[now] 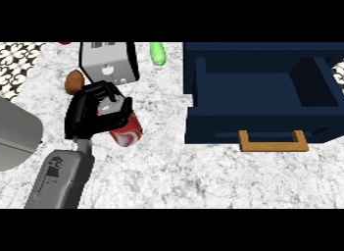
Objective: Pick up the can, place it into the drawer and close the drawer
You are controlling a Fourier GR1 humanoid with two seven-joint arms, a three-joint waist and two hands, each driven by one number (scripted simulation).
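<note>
The red and white can stands upright on the marble counter, left of the drawer. My left hand is over its upper end with the fingers curled round it, hiding much of the can. The navy drawer stands pulled open at the right, its inside bare, with a wooden handle on its front. My right arm is out of view.
A grey and black toaster-like box stands just behind my left hand. A brown potato lies next to it, and a green vegetable lies at the back. Bare marble counter lies in front of the drawer.
</note>
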